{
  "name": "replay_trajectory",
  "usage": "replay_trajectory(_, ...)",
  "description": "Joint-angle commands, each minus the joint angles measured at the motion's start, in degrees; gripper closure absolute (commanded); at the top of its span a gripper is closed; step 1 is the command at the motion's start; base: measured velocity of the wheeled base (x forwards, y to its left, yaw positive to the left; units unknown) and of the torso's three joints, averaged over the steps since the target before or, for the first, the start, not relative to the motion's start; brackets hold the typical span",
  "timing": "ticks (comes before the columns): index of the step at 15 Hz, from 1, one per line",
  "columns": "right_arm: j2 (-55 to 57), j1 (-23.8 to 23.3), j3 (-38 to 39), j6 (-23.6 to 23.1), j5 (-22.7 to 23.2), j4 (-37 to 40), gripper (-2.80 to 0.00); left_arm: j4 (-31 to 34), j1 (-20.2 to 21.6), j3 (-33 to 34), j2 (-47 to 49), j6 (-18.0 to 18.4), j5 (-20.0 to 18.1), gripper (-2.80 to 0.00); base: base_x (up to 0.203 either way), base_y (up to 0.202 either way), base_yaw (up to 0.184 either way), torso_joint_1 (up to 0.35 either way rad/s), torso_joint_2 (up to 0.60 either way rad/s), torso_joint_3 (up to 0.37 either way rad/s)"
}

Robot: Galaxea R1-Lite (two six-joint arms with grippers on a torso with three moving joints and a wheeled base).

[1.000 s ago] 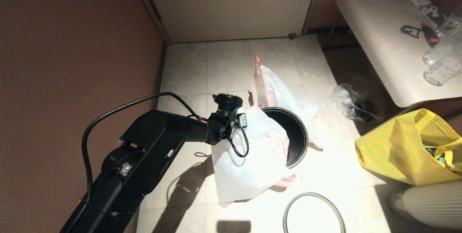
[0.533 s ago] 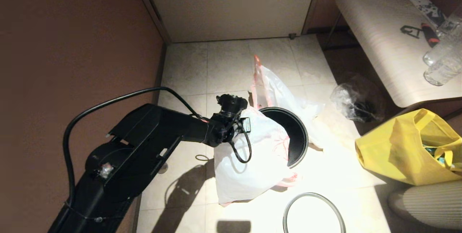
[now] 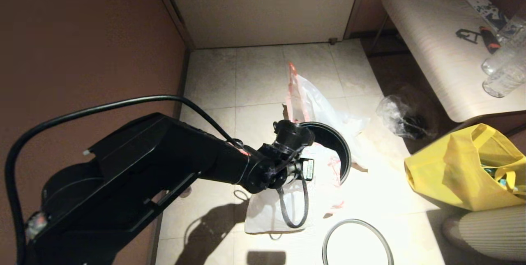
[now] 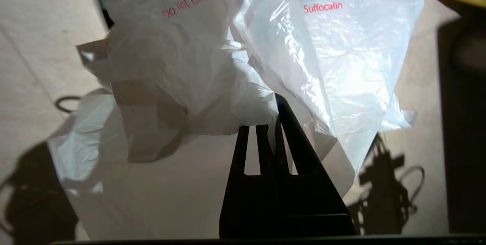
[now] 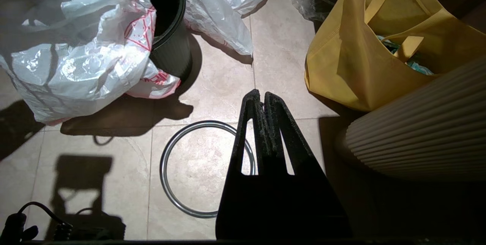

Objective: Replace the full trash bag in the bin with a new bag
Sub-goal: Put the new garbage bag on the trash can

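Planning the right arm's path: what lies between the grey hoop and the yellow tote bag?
Bare floor tile, per the right wrist view, between grey hoop and yellow tote bag.

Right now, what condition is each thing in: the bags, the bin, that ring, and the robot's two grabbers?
new bag: pinched by the left gripper, draped over the bin's near edge, not spread inside.
bin: upright, mouth partly uncovered, hoop off.
grey hoop: flat on the floor, beside the bin.
full trash bag: out of the bin, on the floor behind it.
yellow tote bag: standing open.
left gripper: shut on the new bag.
right gripper: shut, holding nothing, above the hoop.
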Motion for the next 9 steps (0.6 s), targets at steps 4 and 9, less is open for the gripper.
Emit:
replay_trajectory(4, -0.02, 0.04, 0.01, -0.07, 0.06, 0.0, 0.0, 2.48, -2.05, -2.69, 4.79, -0.21, -0.63, 0.0, 0.0, 0.0, 0.0, 0.0, 0.0, 0.0)
replay_trajectory(9, -0.02, 0.04, 0.01, -0.02, 0.07, 0.0, 0.0, 3.01, -1.26, -18.3, 16.97, 0.6, 5.41, 0.0, 0.0, 0.0, 0.0, 0.0, 0.0, 0.0)
